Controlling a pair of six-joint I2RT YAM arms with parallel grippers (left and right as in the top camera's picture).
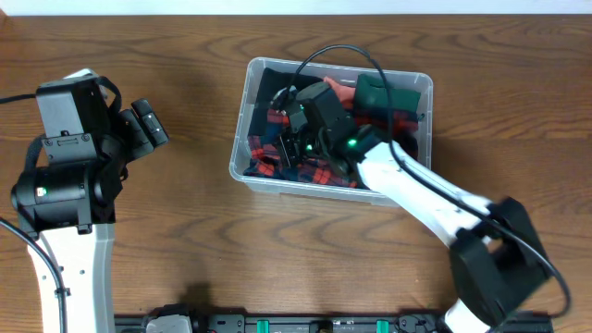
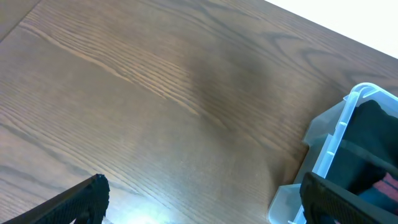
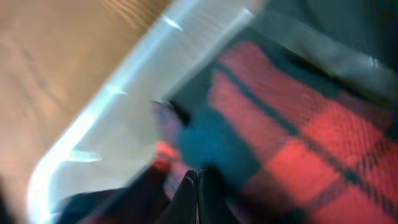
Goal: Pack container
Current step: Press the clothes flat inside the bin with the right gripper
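Note:
The clear plastic container (image 1: 242,159) sits at the table's centre, filled with folded garments: a red and dark plaid cloth (image 1: 310,172), dark cloth and a green piece (image 1: 381,92). My right gripper (image 1: 289,120) reaches down inside the container over the plaid cloth (image 3: 311,143). Its fingers (image 3: 198,186) are pressed together with nothing between them, by the container's wall (image 3: 124,106). My left gripper (image 1: 148,125) is open and empty over bare table left of the container. The container's corner (image 2: 348,124) shows at the right of the left wrist view, beside my left gripper's fingertip.
The wooden table (image 1: 185,250) spreads around the container. The right arm's black cable (image 1: 356,57) loops over the container. A dark rail (image 1: 305,324) runs along the front edge.

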